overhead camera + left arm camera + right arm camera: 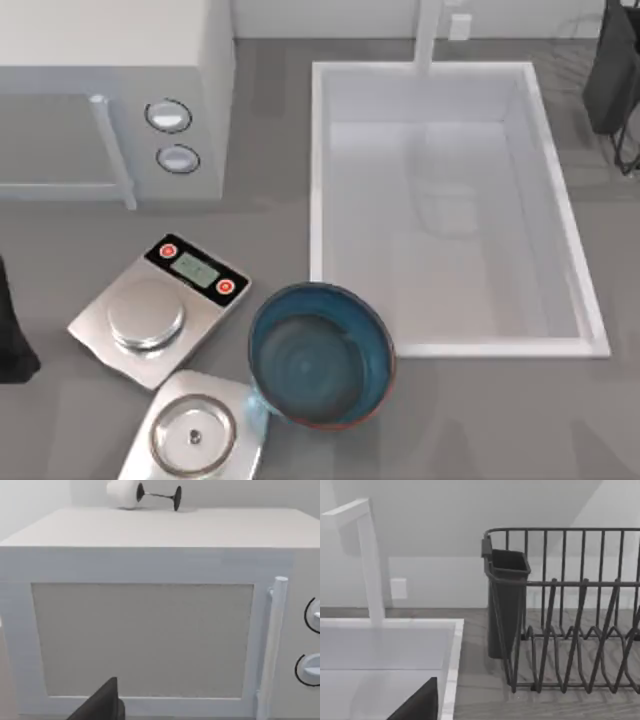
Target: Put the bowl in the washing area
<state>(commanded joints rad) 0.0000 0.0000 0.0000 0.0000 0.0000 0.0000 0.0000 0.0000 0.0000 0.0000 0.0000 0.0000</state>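
The bowl (pixel 320 355), teal-blue inside with a reddish-brown rim, stands upright on the grey table just outside the front left corner of the washing area. The washing area (pixel 318 170) is a big white sink basin with a raised rim, and its white faucet post (pixel 428 35) stands at the back. The same faucet post (pixel 367 560) and the sink rim (pixel 451 665) appear in the right wrist view. My left arm (pixel 10 335) is parked at the table's left edge, far from the bowl. A dark part of the left gripper (pixel 102 702) faces the microwave. A dark part of the right gripper (pixel 422 702) hangs near the sink's rim.
A white microwave (pixel 110 90) with two round knobs fills the back left. A steel kitchen scale (pixel 160 305) sits left of the bowl. A round glass lid on a square plate (pixel 195 435) touches the bowl's front left. A dark wire dish rack (pixel 612 70) stands right of the sink.
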